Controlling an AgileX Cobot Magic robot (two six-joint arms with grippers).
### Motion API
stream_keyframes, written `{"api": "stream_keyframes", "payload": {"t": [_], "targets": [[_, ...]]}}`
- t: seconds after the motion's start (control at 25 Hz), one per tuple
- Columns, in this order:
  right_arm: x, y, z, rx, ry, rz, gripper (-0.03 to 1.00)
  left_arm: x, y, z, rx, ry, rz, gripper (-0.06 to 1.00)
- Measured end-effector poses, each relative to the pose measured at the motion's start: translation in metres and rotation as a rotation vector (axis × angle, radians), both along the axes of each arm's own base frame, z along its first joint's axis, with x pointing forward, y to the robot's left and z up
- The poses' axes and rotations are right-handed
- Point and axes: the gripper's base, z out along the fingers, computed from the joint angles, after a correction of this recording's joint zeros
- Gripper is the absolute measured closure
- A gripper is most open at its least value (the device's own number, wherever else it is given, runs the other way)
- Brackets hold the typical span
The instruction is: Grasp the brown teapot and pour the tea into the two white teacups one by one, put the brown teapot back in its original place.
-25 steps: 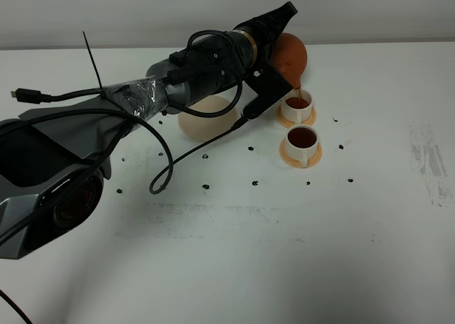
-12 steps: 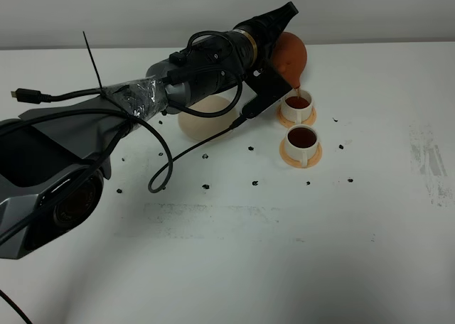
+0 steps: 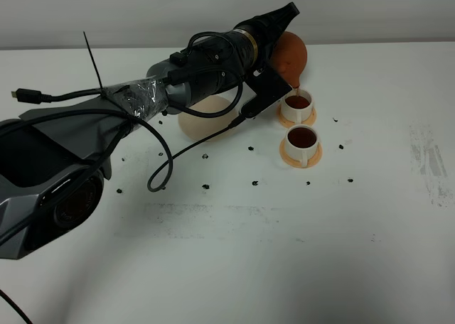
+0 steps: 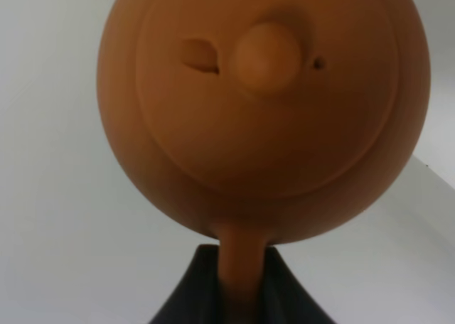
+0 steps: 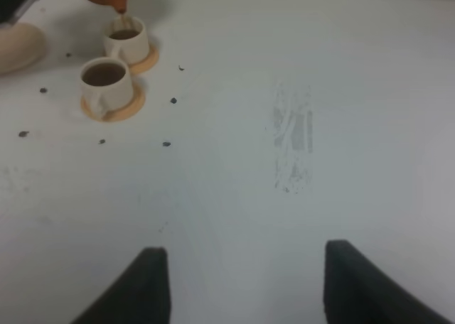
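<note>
1. The left tool (image 4: pixel 238 294) is clamped narrowly on the loop handle of the small round reddish-brown clay teapot (image 3: pixel 291 54). The pot hangs in the air, tipped spout-down, well above the white worktop (image 3: pixel 284 231).
2. The spout sits right over the farther cream-white cylindrical teacup (image 3: pixel 296 105), which stands on a thin orange coaster. A thin thread of tea appears to fall into it, and dark tea already shows inside.
3. The nearer cream-white teacup (image 3: pixel 302 140), on its own orange coaster just beside the first, is filled with dark tea.
4. I judge the step in hand to be the second pour, near its end.
5. The round flat cream-beige saucer (image 3: pixel 202 121) lies bare, partly hidden under the left arm, near the cups.
6. The right tool (image 5: pixel 249 288) is spread wide and holds nothing, well apart from the cups.
7. The next move calls for levelling the pot before the cup overflows, then carrying it across to the saucer. It should be set down centred and the grip released only once it rests.
</note>
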Motion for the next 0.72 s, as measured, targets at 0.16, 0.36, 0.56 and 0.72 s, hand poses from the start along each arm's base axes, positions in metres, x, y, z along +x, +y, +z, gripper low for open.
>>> {"api": "stream_keyframes", "payload": {"t": [0.16, 0.36, 0.56, 0.72], "targets": [[0.0000, 0.0000, 0.0000, 0.000, 0.000, 0.000, 0.47, -0.0002, -0.0003, 0.0001, 0.002, -0.002, -0.002, 0.82], [0.0000, 0.0000, 0.0000, -0.001, 0.000, 0.001, 0.47, 0.0001, -0.0005, 0.0006, 0.014, -0.013, -0.011, 0.82], [0.0000, 0.0000, 0.0000, -0.001, 0.000, 0.001, 0.47, 0.0000, -0.0020, 0.0015, 0.008, -0.023, -0.027, 0.82], [0.0000, 0.0000, 0.0000, -0.001, 0.000, 0.001, 0.47, -0.0001, -0.0023, 0.0016, 0.015, -0.028, -0.036, 0.82]]}}
